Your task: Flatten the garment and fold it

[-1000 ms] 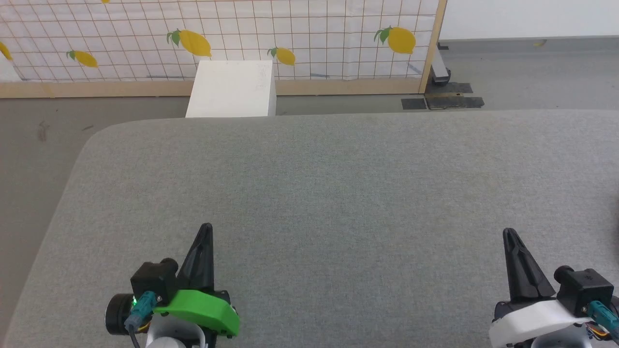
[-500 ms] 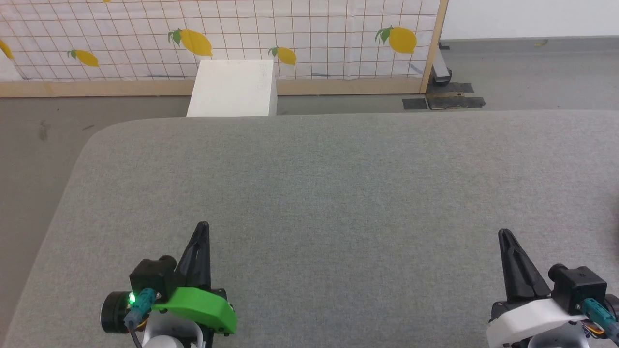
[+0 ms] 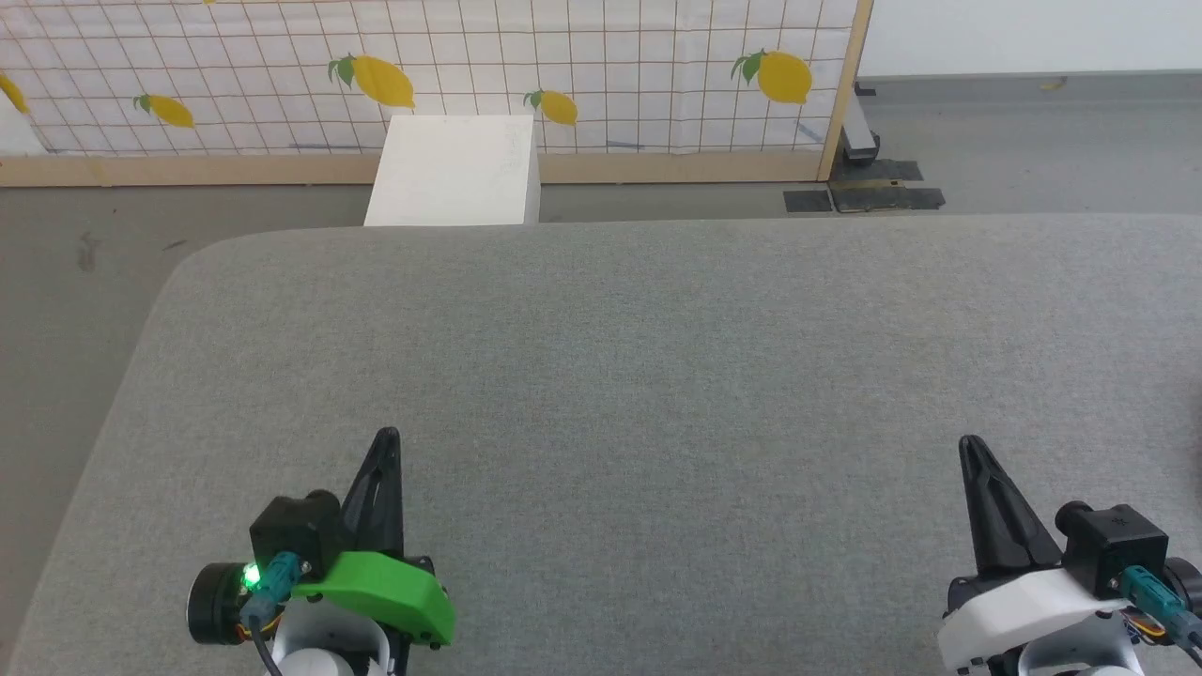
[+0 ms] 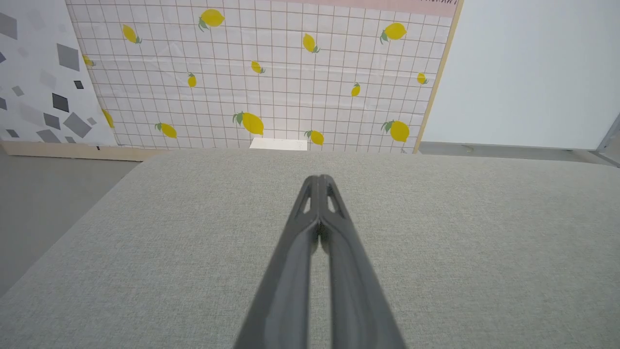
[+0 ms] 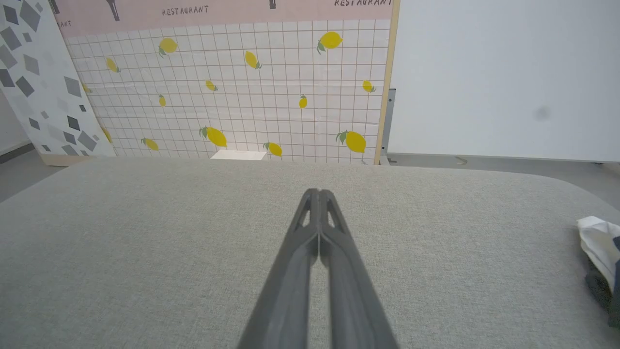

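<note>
- I am judging this as the very start. Nothing is flattened yet, and the step in hand is reaching the garment (image 5: pixel 598 241), which is lying bunched at the right edge of the grey padded table (image 3: pixel 601 357).
- To do it well, I am planning to leave my left gripper (image 3: pixel 385 439) waiting over the table, ready to take a second corner once the cloth is dragged inward.
- My right gripper (image 3: pixel 967 445) is going to need to open before it arrives and come in low. It should pinch one layer at a hem or shoulder rather than the whole heap, since grabbing the heap is likely to leave it twisted.
- My left gripper is hovering by the table's near edge, left of centre. Its fingers are pressing tip to tip on nothing and pointing at the far edge.
- My right gripper is hovering close to the near right corner, likewise closed and empty and pointing the same way. The garment is lying well apart, off to its right.
</note>
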Controlling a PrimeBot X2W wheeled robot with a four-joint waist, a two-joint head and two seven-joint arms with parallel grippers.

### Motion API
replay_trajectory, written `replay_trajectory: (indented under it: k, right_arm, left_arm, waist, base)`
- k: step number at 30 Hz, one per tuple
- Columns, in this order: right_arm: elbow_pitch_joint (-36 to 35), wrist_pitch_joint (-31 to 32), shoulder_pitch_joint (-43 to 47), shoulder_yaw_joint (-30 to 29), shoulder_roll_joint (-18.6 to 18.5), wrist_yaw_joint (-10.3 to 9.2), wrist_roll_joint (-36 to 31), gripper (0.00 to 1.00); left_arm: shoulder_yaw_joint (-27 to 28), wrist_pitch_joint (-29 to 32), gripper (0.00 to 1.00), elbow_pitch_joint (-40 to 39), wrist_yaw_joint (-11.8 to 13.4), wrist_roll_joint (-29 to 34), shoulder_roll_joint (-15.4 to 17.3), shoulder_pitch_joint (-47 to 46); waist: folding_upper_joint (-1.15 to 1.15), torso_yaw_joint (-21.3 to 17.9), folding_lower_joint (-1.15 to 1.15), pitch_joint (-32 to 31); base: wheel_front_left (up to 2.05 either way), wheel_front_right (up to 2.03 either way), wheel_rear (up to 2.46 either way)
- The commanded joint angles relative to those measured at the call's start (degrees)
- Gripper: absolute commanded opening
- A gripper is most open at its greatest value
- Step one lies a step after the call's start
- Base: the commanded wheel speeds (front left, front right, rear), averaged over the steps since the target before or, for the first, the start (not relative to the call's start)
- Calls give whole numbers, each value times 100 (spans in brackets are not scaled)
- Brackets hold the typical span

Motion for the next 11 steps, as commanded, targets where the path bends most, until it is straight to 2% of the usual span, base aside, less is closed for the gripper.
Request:
replay_trajectory:
  k: [1,11]
  right_arm:
    - [-30,25,-83,21,9,-4,-48,0]
    - [-46,110,-123,60,11,-5,-95,0]
  left_arm:
    - [30,32,0,-34,26,70,-12,62]
    - [80,148,0,-105,49,177,-15,73]
  waist:
    - [0,1,0,0]
    - [0,13,0,4]
  base:
    - [0,0,0]
    - [0,0,0]
